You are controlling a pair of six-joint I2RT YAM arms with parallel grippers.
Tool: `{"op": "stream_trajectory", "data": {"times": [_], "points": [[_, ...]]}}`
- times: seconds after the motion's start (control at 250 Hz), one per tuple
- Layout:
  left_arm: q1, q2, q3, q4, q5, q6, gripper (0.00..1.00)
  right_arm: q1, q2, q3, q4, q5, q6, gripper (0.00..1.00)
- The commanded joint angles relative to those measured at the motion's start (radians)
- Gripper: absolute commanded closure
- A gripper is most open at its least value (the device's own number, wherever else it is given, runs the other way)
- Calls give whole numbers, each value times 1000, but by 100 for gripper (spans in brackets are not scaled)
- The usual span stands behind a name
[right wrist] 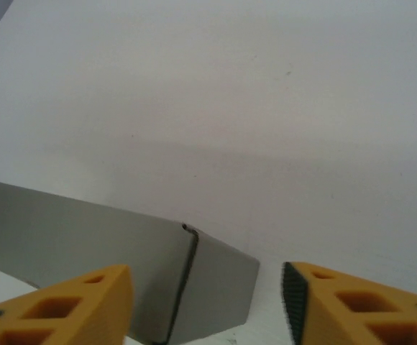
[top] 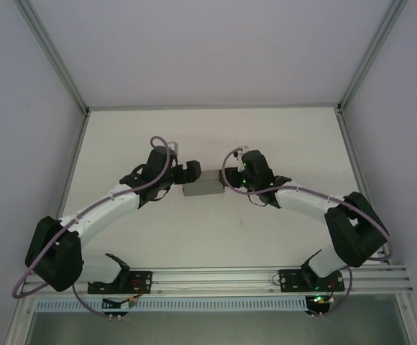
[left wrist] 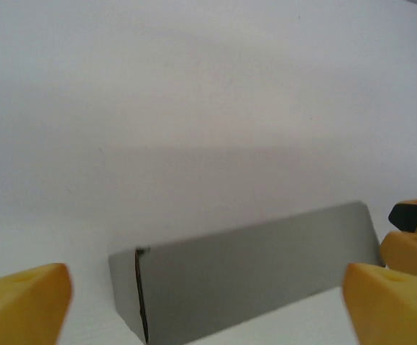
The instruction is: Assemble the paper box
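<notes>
Paper box (top: 203,187) sits on the white table (top: 216,237), roughly at its middle, plain grey cardboard, low and rectangular, long side running left to right in the top view. Left gripper (top: 188,172) is at the box's left end and right gripper (top: 230,178) at its right end, so the box lies between the two; from above I cannot tell whether either one touches the card. Both arms curve inward toward the box, lilac cables (top: 162,144) looped over the wrists. Left wrist view: left gripper (left wrist: 207,287) has its yellow fingers (left wrist: 21,298) spread wide, released, nothing clamped. The box (left wrist: 251,277) shows beyond them as an upright grey wall, tilted across the view, with a dark vertical seam (left wrist: 141,287) at its left corner. The wall's right end runs just behind the right-hand finger. Just beside that end of the box is another yellow finger piece with a black tip (left wrist: 412,214); whose it is, cannot tell. Right wrist view: right gripper (right wrist: 207,287) is also released, its yellow fingers (right wrist: 72,309) apart, with black pads on their inner faces. A corner of the box (right wrist: 79,241) stands in and beyond the gap, with a dark seam (right wrist: 185,280) running down the corner edge and a short end face to the right of it. The left-hand finger overlaps the long wall in the picture, and the right-hand finger stands clear of the end face with bare table between them. Contact with the left-hand finger cannot be judged.
</notes>
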Motion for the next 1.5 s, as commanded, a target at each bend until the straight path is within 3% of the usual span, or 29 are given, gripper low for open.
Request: {"op": "stream_trajectory", "data": {"times": [0.0,0.096,0.164,0.256,0.355,0.435,0.635,0.918,1.146,1.398,1.497], "points": [[-3,-43,86,-149,-124,41,0,-1,-20,75,-45,-27,-65,28],[3,-52,130,-219,-236,22,0,-9,-23,112,-50,-92,-168,0],[26,-53,154,-277,-310,3,0,-11,-18,143,-89,-242,-334,0],[78,-53,165,-326,-353,-20,0,-8,17,216,-266,-487,-679,0],[127,-53,163,-352,-351,-37,0,10,84,300,-444,-555,-981,0],[143,-56,150,-353,-340,-40,0,14,153,386,-551,-535,-1123,0],[172,-86,102,-337,-324,-49,0,20,320,592,-707,-443,-1231,0],[184,-86,79,-386,-341,-62,0,66,450,695,-776,-286,-1299,2],[183,-138,16,-327,-247,-66,0,90,556,802,-876,-209,-1339,15],[183,-185,-9,-342,-256,-72,0,104,551,792,-815,-157,-1333,48],[183,-198,-12,-341,-255,-71,0,107,529,765,-746,-101,-1325,52]]}}
